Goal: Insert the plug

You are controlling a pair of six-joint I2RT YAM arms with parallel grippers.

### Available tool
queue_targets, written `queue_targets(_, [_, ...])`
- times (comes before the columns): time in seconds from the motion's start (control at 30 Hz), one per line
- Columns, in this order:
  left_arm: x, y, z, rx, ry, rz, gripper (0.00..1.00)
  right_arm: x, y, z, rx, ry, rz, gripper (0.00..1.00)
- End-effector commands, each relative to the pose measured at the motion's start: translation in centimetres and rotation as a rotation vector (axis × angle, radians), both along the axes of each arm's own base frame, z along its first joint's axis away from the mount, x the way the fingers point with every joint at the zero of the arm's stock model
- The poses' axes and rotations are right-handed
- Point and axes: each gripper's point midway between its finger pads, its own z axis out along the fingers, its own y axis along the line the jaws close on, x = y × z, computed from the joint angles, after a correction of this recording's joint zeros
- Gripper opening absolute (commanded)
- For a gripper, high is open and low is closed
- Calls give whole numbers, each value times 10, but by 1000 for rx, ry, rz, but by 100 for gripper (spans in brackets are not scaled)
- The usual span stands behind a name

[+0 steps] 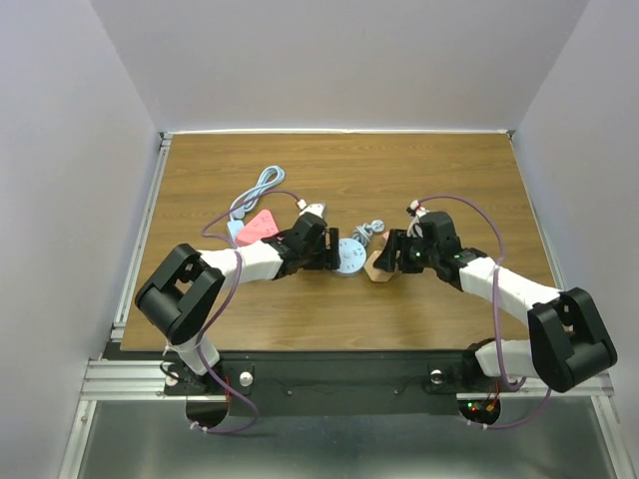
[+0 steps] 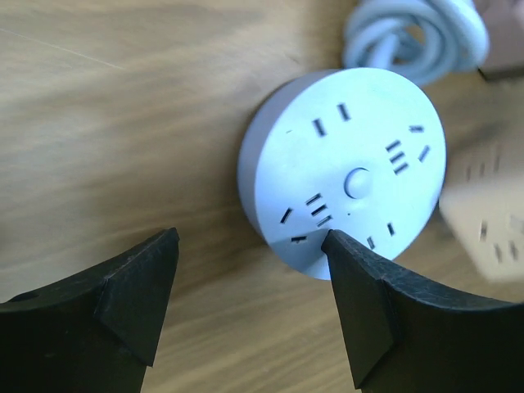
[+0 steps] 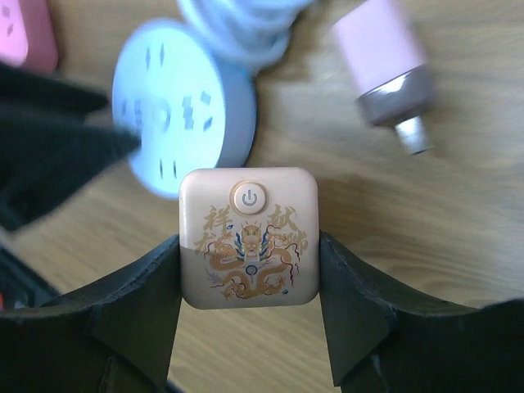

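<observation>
The right fingers (image 3: pixel 348 286) are clenched on the beige plug cube (image 3: pixel 250 237), one pad pressed against each of its sides. The cube's face, with a power button and a dragon print, is turned back toward the wrist camera. Just past the cube, ahead and to the left of those fingers, the round socket hub (image 3: pixel 180 115) lies flat on the tabletop (image 3: pixel 426 221) with its slots facing up. The left fingers (image 2: pixel 364 286) are released, spread wide with nothing between them. The hub sits just ahead of them, and one tip overlaps its rim in the wrist view, though whether it touches cannot be told. Beyond the hub from the left fingers lies a coiled pale cable (image 2: pixel 417 33). Ahead and to the right of the right fingers, a pink adapter (image 3: pixel 385 57) with a metal end rests on the wood. From above, the two sets of fingers face each other across the hub, the cube just beside its edge. A pink socket block (image 1: pixel 262 228) lies behind the left fingers, beside that arm.
</observation>
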Motion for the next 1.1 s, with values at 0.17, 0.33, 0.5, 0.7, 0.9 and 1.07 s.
queue_targets(0.17, [35,24,-5,113,-63,52,84,-14,40,12,101,10,164,0])
queue_targets(0.33, [56,38,-5,136,-66,99,84,3,45,45,128,-103,158,0])
queue_targets(0.5, [72,56,-5,151,-70,127,84,27,45,84,96,-248,159,0])
queue_targets(0.7, [89,67,1,136,-81,148,84,66,52,113,29,-377,179,0])
queue_targets(0.9, [103,58,1,133,-88,119,84,91,71,103,-23,-422,317,1])
queue_targets(1.07, [111,58,1,132,-88,109,84,90,83,99,-16,-447,425,0])
